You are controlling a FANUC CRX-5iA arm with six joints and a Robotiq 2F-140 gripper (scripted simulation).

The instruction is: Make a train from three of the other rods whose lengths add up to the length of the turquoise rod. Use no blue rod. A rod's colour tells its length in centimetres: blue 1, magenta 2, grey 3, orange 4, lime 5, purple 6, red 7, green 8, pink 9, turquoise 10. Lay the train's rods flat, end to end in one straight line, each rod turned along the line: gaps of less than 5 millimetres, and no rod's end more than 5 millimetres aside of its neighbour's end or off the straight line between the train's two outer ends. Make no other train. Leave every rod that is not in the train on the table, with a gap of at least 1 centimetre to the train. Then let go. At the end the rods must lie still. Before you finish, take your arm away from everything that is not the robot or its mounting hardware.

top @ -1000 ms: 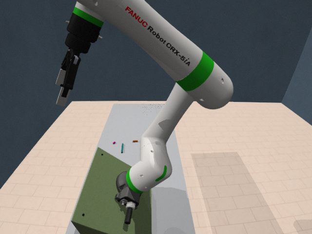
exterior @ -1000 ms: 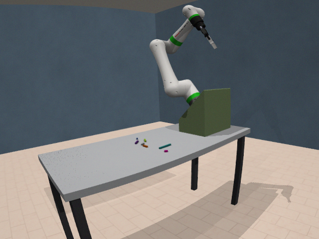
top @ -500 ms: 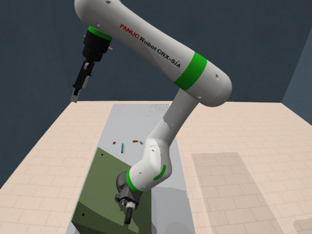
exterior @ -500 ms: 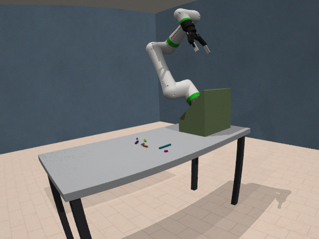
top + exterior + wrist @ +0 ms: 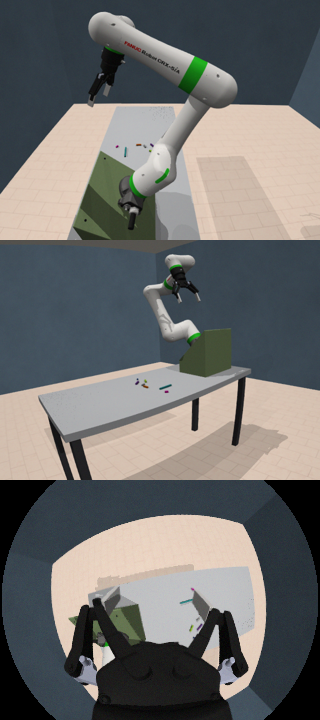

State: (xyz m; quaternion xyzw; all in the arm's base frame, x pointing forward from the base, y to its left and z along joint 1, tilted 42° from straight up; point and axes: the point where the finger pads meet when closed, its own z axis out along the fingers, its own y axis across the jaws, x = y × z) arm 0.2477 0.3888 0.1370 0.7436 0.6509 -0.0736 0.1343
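Note:
The turquoise rod (image 5: 125, 151) (image 5: 165, 386) lies flat on the grey table (image 5: 134, 121) (image 5: 103, 405). A magenta rod (image 5: 116, 146) (image 5: 166, 391) lies close beside it. An orange rod (image 5: 138, 144) (image 5: 146, 386), a grey rod (image 5: 145, 146) (image 5: 142, 384), a purple rod (image 5: 151, 145) (image 5: 136, 382) and a lime rod (image 5: 150, 150) (image 5: 145, 381) lie scattered in a loose cluster. A small blue rod (image 5: 137, 379) lies beyond them. My gripper (image 5: 98, 98) (image 5: 188, 300) (image 5: 156, 594) is open and empty, high above the table and far from the rods.
An olive-green box (image 5: 103, 180) (image 5: 209, 356) (image 5: 123, 620) carrying the arm's base stands at one end of the table. The arm's lower link partly hides the lime and purple rods in the top view. In the wrist view the rods are only tiny specks.

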